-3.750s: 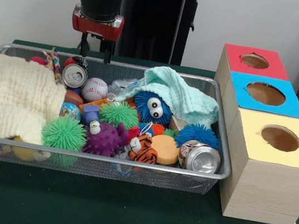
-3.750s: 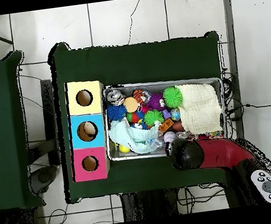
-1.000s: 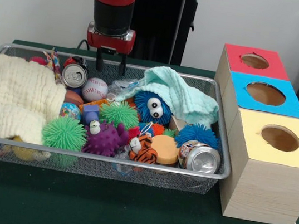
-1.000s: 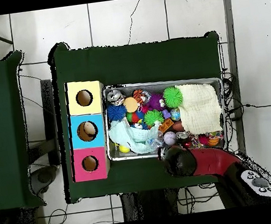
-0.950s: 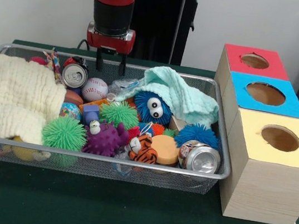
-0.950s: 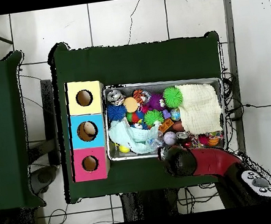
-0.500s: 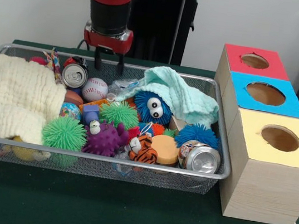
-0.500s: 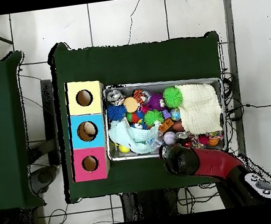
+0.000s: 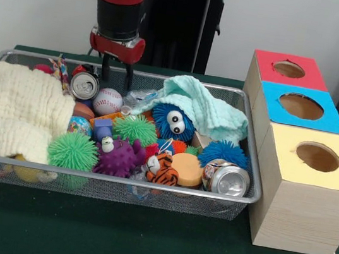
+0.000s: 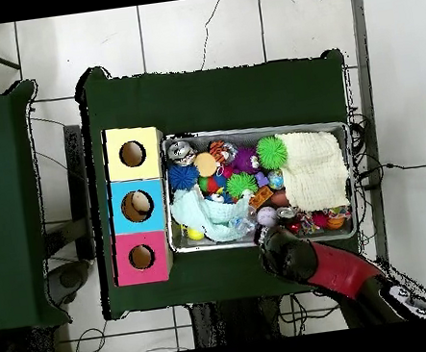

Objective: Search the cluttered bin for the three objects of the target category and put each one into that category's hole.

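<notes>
My gripper [image 9: 116, 72] hangs open and empty over the back of the wire bin [image 9: 110, 179], just above a baseball [image 9: 107, 101] and right of an upright can [image 9: 84, 85]. The bin holds two green spiky balls [image 9: 73, 150] [image 9: 135, 128], a purple one [image 9: 118, 156], a blue one with eyes [image 9: 173, 121], a plain blue one [image 9: 224, 153], a second can [image 9: 228, 179], a tiger toy [image 9: 162, 169] and an orange disc [image 9: 187, 168]. Overhead, the arm [image 10: 287, 253] covers the gripper at the bin's bottom rim [image 10: 264, 240].
A cream towel [image 9: 15, 110] fills the bin's left end and a mint cloth [image 9: 201, 106] drapes over the back right. Red [image 9: 290, 69], blue [image 9: 300, 106] and yellow [image 9: 317, 157] boxes with round holes stand in a row to the right of the bin.
The gripper first swung right along the bin's back edge, then edged back left and sank slightly toward the baseball. The objects in the bin have not moved.
</notes>
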Available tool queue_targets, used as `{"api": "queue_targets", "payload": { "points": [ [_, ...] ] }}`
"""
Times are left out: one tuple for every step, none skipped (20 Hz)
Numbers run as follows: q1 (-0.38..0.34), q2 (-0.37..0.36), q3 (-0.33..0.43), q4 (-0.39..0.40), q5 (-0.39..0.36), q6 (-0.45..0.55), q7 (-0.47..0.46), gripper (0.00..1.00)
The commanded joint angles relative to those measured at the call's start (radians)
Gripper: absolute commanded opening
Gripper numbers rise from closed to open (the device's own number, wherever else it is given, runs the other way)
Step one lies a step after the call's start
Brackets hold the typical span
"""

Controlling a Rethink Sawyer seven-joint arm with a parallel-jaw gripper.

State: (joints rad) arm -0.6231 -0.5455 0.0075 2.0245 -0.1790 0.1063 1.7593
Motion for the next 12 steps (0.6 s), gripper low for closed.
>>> {"api": "queue_targets", "payload": {
  "points": [
    [0.008, 0.068, -0.056, 0.065, 0.105, -0.025, 0.293, 1.0],
    [0.009, 0.067, -0.055, 0.066, 0.111, -0.027, 0.282, 1.0],
    [0.009, 0.067, -0.056, 0.069, 0.119, -0.03, 0.277, 1.0],
    [0.008, 0.067, -0.056, 0.073, 0.126, -0.035, 0.27, 1.0],
    [0.009, 0.069, -0.056, 0.074, 0.13, -0.041, 0.267, 1.0],
    [0.011, 0.069, -0.056, 0.075, 0.134, -0.044, 0.261, 1.0],
    [0.013, 0.069, -0.057, 0.076, 0.138, -0.047, 0.256, 1.0],
    [0.014, 0.069, -0.057, 0.078, 0.141, -0.049, 0.253, 1.0],
    [0.016, 0.068, -0.057, 0.08, 0.145, -0.051, 0.25, 1.0],
    [0.016, 0.067, -0.056, 0.082, 0.146, -0.052, 0.246, 1.0],
    [0.018, 0.068, -0.056, 0.084, 0.15, -0.055, 0.246, 1.0],
    [0.017, 0.068, -0.055, 0.088, 0.155, -0.059, 0.249, 1.0]
  ]
}}
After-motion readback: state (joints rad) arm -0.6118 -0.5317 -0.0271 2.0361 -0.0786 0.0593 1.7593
